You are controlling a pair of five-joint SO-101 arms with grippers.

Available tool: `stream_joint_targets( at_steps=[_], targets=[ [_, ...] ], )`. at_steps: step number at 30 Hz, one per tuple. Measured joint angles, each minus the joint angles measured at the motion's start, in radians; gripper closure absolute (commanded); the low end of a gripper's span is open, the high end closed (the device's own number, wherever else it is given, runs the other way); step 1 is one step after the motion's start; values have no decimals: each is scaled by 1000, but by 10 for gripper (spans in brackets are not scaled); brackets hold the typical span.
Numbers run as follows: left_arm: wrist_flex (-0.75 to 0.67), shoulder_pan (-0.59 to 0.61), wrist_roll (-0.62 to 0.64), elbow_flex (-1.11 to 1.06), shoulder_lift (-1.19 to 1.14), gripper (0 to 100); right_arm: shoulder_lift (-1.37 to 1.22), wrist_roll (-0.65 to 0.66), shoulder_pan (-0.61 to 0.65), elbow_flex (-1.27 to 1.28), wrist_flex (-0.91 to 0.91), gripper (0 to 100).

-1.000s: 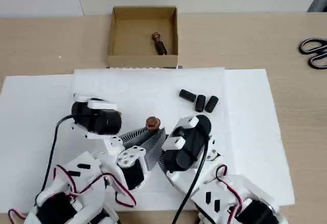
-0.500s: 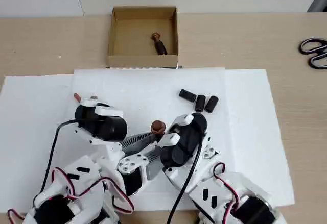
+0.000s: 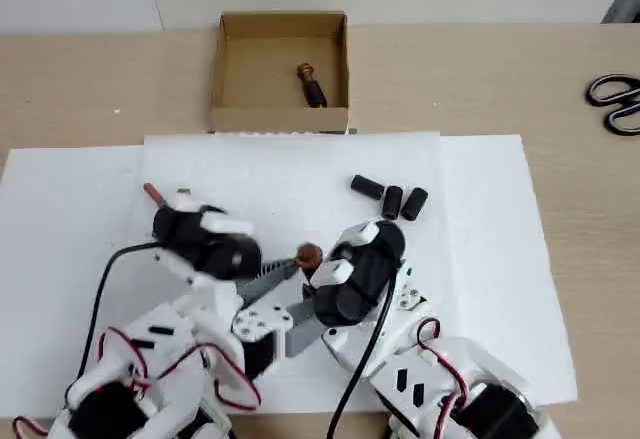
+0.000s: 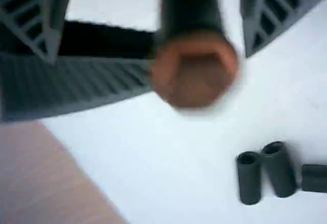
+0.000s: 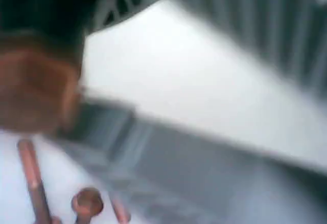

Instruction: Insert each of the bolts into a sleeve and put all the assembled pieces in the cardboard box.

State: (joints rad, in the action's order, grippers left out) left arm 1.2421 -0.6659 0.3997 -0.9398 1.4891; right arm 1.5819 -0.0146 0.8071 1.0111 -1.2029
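The left gripper [image 4: 148,27] has its jaws wide, with a sleeved bolt [image 4: 194,66] between them over the white sheet [image 3: 480,219]. The right gripper [image 3: 318,267] meets it there; whether it grips, I cannot tell. Three loose sleeves [image 3: 390,197] lie near, and one assembled piece [image 3: 312,86] lies in the cardboard box [image 3: 225,69]

Your left arm [image 3: 205,241] has swung back toward its base, baring a loose bolt [image 3: 152,193] on the white sheet [image 3: 480,219]; the sleeved bolt [image 3: 308,254] between the arms slid that way too, and your right arm [image 3: 360,271] shifted a little to the left
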Motion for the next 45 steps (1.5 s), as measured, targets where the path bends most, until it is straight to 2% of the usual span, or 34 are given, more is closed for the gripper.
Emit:
stream_joint_targets(
  at_steps=[3,11,13,16,18,21,28,32,34,37,41,45],
  targets=[
    [6,46,-25,23,-28,772,-2,0,0,0,0,995],
    [6,64,-28,186,-152,778,-2,0,2,31,0,995],
    [6,64,-28,219,-167,831,-2,0,0,32,0,995],
    [6,86,-28,239,-184,1000,-2,0,-3,31,0,995],
    [6,126,-28,241,-189,976,-2,0,-31,31,0,995],
    [6,224,-37,235,-192,994,-2,0,-84,31,0,995],
    [-12,502,-190,51,-196,994,-2,0,-175,31,0,995],
    [-89,609,-353,-81,-196,994,-2,0,-227,37,0,995],
    [-141,635,-423,-164,-196,994,-2,0,-264,57,0,995],
    [-219,641,-457,-279,-196,994,-3,0,-325,69,48,995],
    [-319,643,-466,-400,-196,994,-52,0,-382,68,181,995],
    [-385,643,-466,-489,-196,994,-215,0,-411,58,282,995]
  ],
)
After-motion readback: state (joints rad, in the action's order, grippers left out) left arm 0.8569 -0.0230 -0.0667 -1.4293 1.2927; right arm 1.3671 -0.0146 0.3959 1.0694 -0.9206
